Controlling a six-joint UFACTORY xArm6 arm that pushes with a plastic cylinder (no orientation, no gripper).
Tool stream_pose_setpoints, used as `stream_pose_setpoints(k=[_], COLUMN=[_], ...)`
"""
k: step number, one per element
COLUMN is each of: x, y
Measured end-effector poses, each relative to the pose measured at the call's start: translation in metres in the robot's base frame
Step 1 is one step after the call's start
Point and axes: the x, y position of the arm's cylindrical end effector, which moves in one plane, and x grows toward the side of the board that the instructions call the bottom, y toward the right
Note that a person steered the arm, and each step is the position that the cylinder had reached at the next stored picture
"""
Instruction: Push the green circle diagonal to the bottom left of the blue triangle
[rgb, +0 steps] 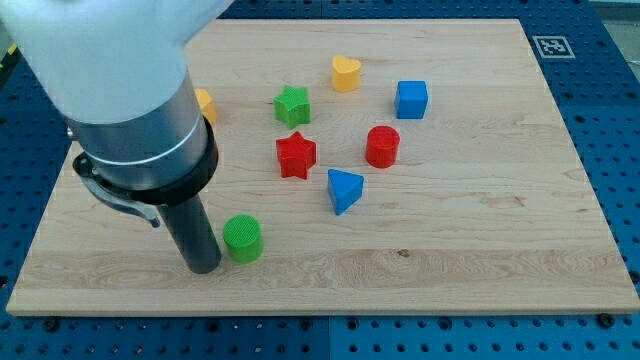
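Note:
The green circle (242, 239) sits on the wooden board toward the view's bottom left. The blue triangle (344, 190) lies up and to the right of it, near the board's middle. My tip (204, 266) rests on the board just left of the green circle, touching or almost touching its left side. The thick arm body above the rod covers the board's upper left part.
A red star (296, 155) and a red cylinder (382, 146) lie above the blue triangle. A green star (292, 105), a yellow heart (346, 73) and a blue cube (411, 99) lie nearer the top. An orange block (206, 104) shows partly behind the arm.

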Motion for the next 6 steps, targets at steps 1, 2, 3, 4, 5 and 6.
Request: stream_pose_setpoints(k=[1, 2, 3, 4, 5, 6], x=[0.0000, 0.0000, -0.0007, -0.0033, -0.0074, -0.0082], y=[-0.0044, -0.0037, 0.0040, 0.0040, 0.0040, 0.0040])
